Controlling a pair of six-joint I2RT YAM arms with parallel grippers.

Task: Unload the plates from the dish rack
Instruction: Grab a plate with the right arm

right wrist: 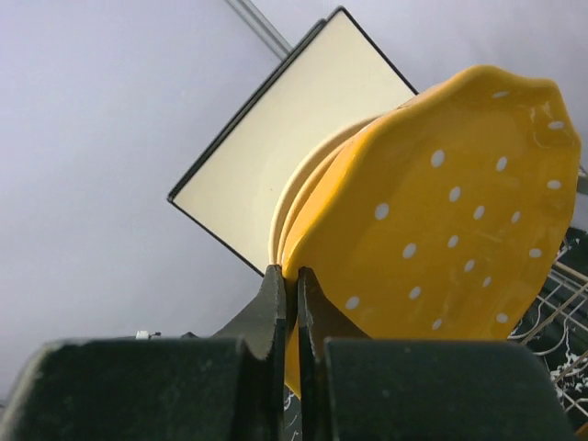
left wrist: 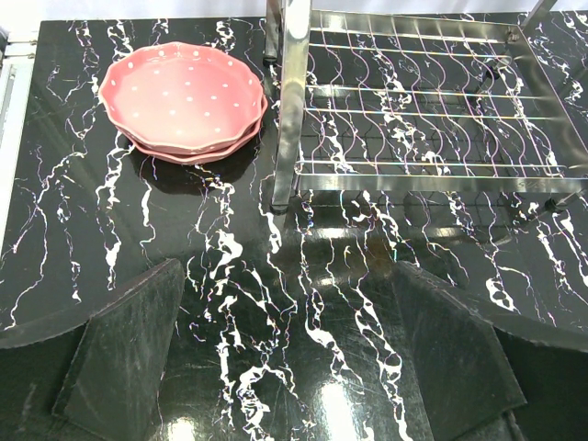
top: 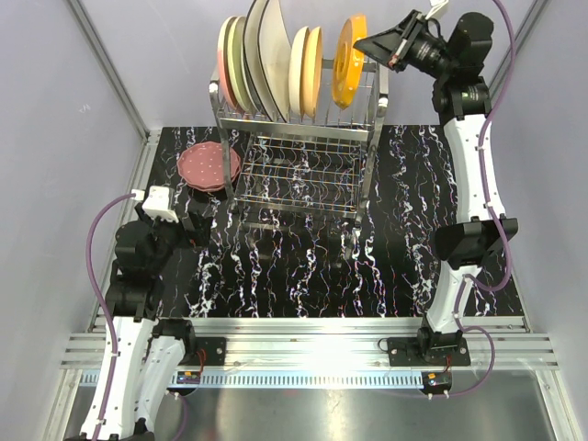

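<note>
— While the right pincer (right wrist: pixel 291 276) reaches in at the top tier of the dish rack (top: pixel 303 138), what do we see it doing?

— We see its jaws drawn together on the rim of the orange plate (right wrist: pixel 441 220), white-dotted and upright on edge. It is the plate in the row nearest the pincer.

— And beyond that plate, away from the pincer?

— We make out the cream round plates (top: pixel 306 60) just behind it, then the cream square plate (right wrist: pixel 276 156) with its dark edge. More plates stand at the far end of the row, well apart from the fingertips.

— Where is the left pincer (left wrist: pixel 287 276)?

— We find it well above the black marbled counter (top: pixel 303 266), its jaws spread wide and holding nothing. Ahead of it and to its left, two speckled pink plates (left wrist: pixel 184 96) lie stacked flat on the counter. They sit just beside the rack's corner post. The rack's bare lower tier lies ahead and to its right.
</note>
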